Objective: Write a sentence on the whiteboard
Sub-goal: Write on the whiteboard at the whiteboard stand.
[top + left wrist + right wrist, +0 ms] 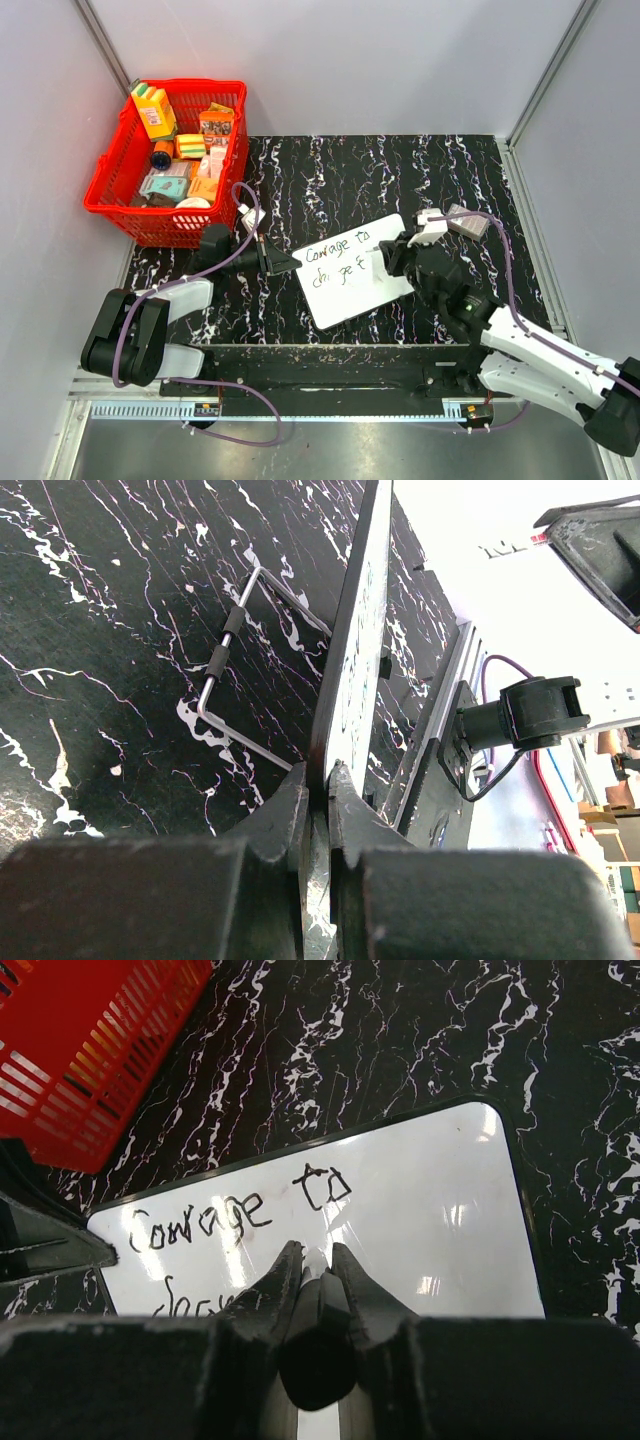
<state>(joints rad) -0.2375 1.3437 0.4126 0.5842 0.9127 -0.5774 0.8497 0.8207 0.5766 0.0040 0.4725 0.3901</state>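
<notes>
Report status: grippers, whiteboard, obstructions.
Left gripper clamped on whiteboard edge. Right gripper holding marker at board. Sentence reads "Courage to", second line partial. Red basket apart, no obstruction.

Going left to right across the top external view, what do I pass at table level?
First the red basket → left gripper → whiteboard, which that gripper clamps by its left edge → right gripper, shut on a marker over the board's right part.
</notes>
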